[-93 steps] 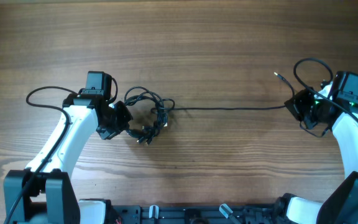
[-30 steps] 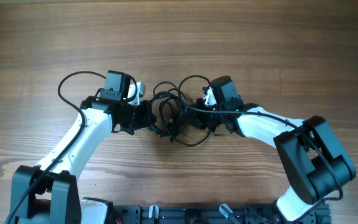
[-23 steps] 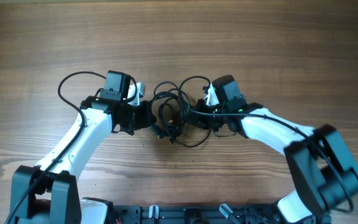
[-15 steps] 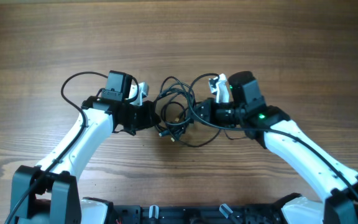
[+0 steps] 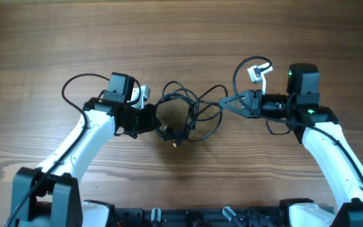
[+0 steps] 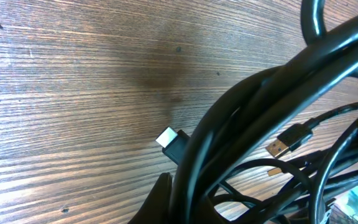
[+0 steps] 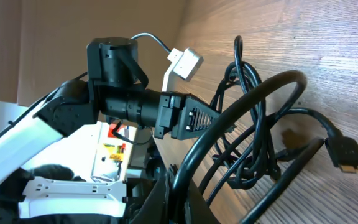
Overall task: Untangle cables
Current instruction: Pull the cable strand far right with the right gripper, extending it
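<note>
The cables (image 5: 183, 116) lie as a black tangle of loops on the wooden table, between the two arms. My left gripper (image 5: 152, 119) is shut on the tangle's left side. In the left wrist view the cables (image 6: 272, 106) fill the right side of the frame, and my left gripper (image 6: 182, 202) pinches a few strands at the bottom edge. A silver-tipped plug (image 6: 169, 138) and a USB plug (image 6: 286, 140) lie on the wood. My right gripper (image 5: 233, 104) is shut on one strand stretched rightward from the tangle. In the right wrist view that strand (image 7: 253, 99) arcs up out of my right gripper (image 7: 176, 194).
The left arm's own thick wire (image 5: 80, 82) loops out behind its wrist. The right arm's wire with a white connector (image 5: 255, 71) curls above its gripper. The arm bases and a black rail (image 5: 188, 217) line the table's front edge. A plug (image 7: 347, 153) rests on the wood.
My right gripper has moved left, in toward the tangle, and up. The tangle has loosened and spread. The left gripper has moved right and slightly up, still gripping.
</note>
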